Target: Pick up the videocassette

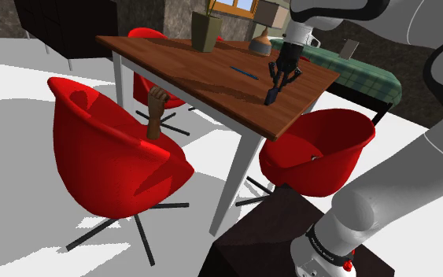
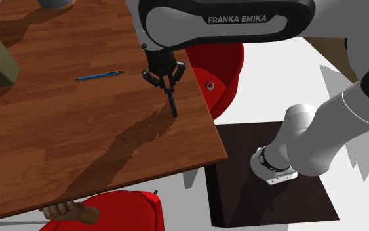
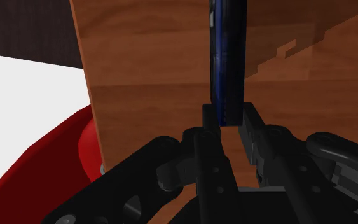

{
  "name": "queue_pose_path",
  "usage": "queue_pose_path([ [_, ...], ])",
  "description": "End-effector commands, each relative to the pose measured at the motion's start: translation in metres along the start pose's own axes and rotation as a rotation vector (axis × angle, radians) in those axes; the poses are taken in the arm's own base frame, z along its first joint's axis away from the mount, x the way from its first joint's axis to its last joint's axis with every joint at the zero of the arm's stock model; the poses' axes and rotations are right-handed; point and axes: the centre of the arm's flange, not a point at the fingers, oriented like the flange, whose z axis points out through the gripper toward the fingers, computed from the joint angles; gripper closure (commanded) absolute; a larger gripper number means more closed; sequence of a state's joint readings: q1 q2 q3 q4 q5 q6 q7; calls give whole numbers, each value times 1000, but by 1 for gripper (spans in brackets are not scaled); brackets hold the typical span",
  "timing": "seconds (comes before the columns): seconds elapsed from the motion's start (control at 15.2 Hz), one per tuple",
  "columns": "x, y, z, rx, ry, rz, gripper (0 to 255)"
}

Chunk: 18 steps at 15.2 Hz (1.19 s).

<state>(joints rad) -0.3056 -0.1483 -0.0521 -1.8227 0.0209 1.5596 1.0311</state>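
The hand (image 3: 231,116) clasps the dark-blue videocassette (image 3: 227,63), which juts beyond its fingertips.

The table (image 1: 204,67) is brown wood grain, the pen (image 2: 99,76) blue, the videocassette (image 3: 227,57) dark blue and black, the gripper (image 3: 230,118) black, the chairs (image 1: 109,157) red, the stand (image 2: 235,157) dark brown, the cover (image 1: 369,75) green-checked

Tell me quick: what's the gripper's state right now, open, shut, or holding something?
Gripper: shut on the slim dark blue rectangular videocassette, which is clasped between its jaws.
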Motion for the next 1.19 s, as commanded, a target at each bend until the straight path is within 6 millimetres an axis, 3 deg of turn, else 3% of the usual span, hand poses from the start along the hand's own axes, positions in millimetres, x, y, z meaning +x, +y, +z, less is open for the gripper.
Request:
queue_pose_path([
  [0.0,0,0,0,-1,0,0,255],
  [1.12,-7,7,-79,-1,0,0,255],
])
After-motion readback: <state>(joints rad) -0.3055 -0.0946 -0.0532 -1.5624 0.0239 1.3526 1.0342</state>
